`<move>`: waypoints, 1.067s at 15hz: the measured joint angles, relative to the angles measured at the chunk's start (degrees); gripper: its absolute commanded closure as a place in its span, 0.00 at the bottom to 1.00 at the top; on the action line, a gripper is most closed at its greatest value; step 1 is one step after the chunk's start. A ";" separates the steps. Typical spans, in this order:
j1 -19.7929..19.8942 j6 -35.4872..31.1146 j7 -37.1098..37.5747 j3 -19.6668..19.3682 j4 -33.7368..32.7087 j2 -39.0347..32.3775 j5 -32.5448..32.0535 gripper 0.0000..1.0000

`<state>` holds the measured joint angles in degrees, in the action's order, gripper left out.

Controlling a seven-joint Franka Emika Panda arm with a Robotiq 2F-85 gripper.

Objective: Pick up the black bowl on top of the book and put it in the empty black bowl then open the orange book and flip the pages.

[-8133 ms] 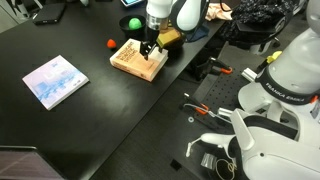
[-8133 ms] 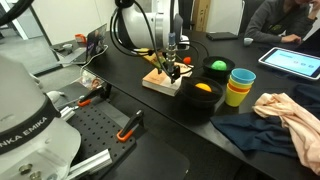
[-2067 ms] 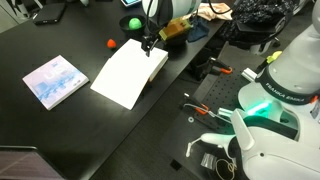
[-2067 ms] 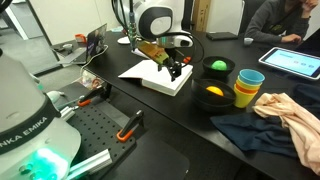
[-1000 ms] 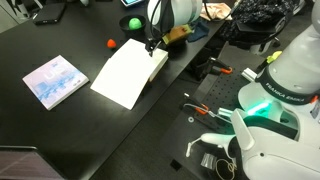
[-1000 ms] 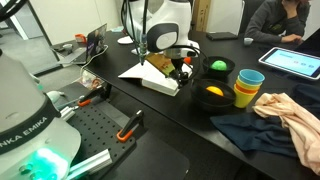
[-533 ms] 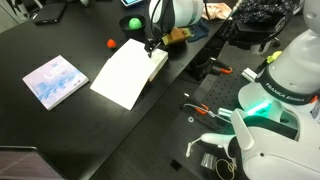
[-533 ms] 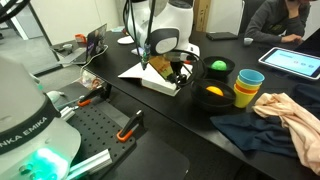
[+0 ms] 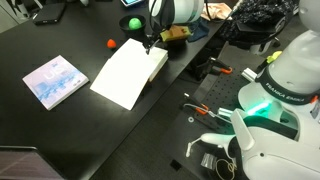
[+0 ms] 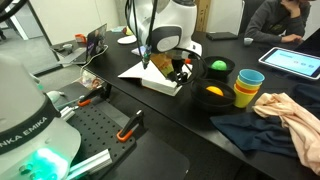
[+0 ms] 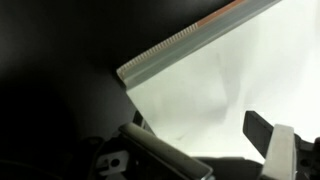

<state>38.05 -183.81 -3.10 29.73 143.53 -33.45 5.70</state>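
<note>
Flipping pages is the step in hand, judging by how things lie. The orange book [image 9: 128, 76] is open on the black worktop [image 9: 60, 130] with white paper facing up. The black bowl [image 10: 207, 95] with its yellow ball is off it, sitting just beside the book and next to the stack of cups [image 10: 243, 90]. Whether it rests inside the empty bowl is too small to tell. The gripper [image 9: 148, 43] hangs over the book's end nearest the arm. In the wrist view its 2 fingers [image 11: 150, 148] stand parted with bare page between them, gripping nothing that I can see. To do this well, I would bring 1 fingertip down onto the top leaf near its free edge and press lightly. I would then drag toward the spine so only 1 sheet buckles up, and sweep it over in a low arc. Pressing hard risks shoving the whole book or creasing the paper. In an exterior view the open spread's long axis runs diagonally, from the gripper end near the bowl with the green ball [image 9: 133, 22] down toward the near edge of the worktop. The pale blue book [image 9: 55, 80] lies well apart to one side. In the wrist view the page block's edge, with a sliver of orange cover, slants from lower left to upper right.
</note>
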 measured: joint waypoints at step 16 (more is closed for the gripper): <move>4.92 1.46 0.84 7.07 0.36 1.36 -0.16 0.00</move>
<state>42.97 -182.35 -2.26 36.80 143.89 -32.09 5.54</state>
